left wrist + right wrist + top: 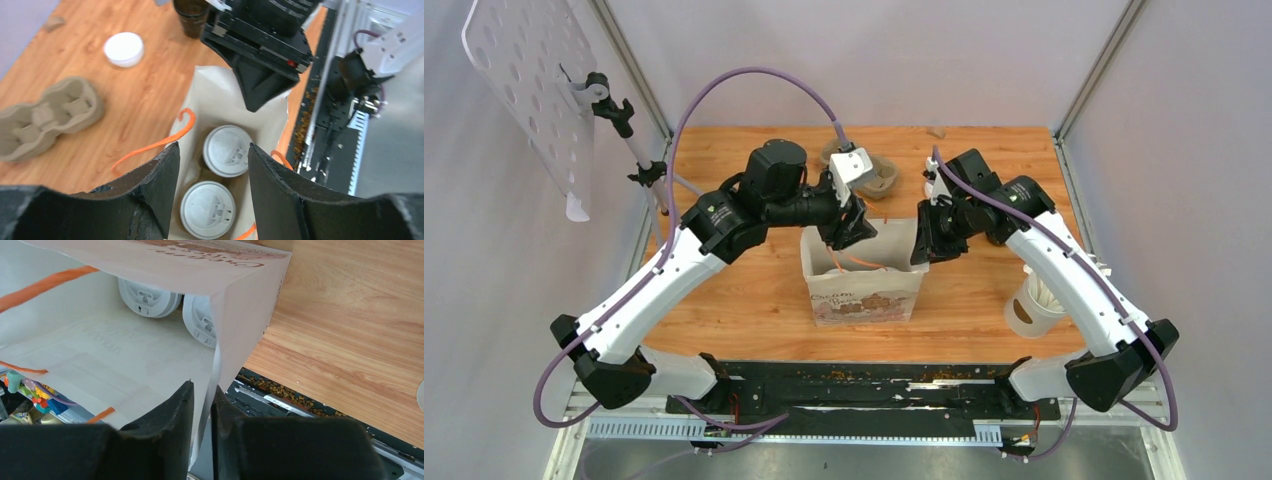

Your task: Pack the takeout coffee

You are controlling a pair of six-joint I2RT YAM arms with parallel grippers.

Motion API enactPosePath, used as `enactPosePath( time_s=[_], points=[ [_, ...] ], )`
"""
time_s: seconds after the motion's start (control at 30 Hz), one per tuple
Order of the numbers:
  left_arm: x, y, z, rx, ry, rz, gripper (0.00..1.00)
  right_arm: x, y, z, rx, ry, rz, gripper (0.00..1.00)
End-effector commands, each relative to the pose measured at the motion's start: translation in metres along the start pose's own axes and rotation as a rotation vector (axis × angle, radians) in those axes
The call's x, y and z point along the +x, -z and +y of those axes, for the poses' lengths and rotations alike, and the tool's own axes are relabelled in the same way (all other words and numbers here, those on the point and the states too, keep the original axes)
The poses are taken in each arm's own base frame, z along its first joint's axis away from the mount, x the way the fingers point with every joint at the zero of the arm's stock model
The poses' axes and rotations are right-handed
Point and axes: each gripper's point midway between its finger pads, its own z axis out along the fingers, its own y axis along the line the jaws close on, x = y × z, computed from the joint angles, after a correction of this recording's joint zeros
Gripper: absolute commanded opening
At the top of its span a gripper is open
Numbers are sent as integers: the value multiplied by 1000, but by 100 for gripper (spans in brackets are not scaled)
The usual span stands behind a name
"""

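Two takeout coffee cups with white lids (227, 150) (207, 209) stand side by side at the bottom of a white paper bag (864, 292) with orange handles. The same lids (149, 297) (200, 322) show in the right wrist view. My left gripper (212, 157) hangs open over the bag's mouth, directly above the cups and holding nothing. My right gripper (202, 390) straddles the bag's right wall (227, 325) at its top edge. Its fingers stand a narrow gap apart with the paper between them. From above, the left gripper (849, 230) and right gripper (927, 245) flank the bag's opening.
A grey-brown pulp tray (45, 115), a loose white lid (124, 48) and an uncovered dark cup (191, 17) lie on the wooden table behind the bag. A white holder of sticks (1032, 305) stands at the right. Brown crumbs litter the black rail (864, 375) at the near edge.
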Motion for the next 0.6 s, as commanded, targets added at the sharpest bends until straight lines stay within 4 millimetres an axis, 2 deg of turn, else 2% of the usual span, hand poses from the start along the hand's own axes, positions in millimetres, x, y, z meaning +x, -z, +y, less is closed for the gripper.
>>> enactPosePath(
  time_s=[0.0, 0.17, 0.27, 0.37, 0.4, 0.47, 0.57],
  points=[
    [-21, 24, 30, -207, -36, -33, 62, -23, 14, 8, -3, 3, -88, 24],
    [-30, 61, 73, -508, 9, 48, 67, -43, 37, 19, -9, 23, -154, 40],
    [-42, 83, 82, -606, 26, 50, 79, -53, 53, 23, -7, 40, -210, 48],
    [-46, 102, 89, -688, 40, 24, 85, -59, 67, 22, 16, 54, -261, 54],
    [-44, 107, 92, -720, 43, 24, 87, -60, 72, 17, 41, 55, -280, 59],
    [-35, 117, 96, -775, 41, 43, 99, -61, 81, 2, 118, 57, -323, 67],
    [-14, 131, 102, -854, 47, 96, 100, -61, 98, -33, 288, 58, -401, 75]
  ],
)
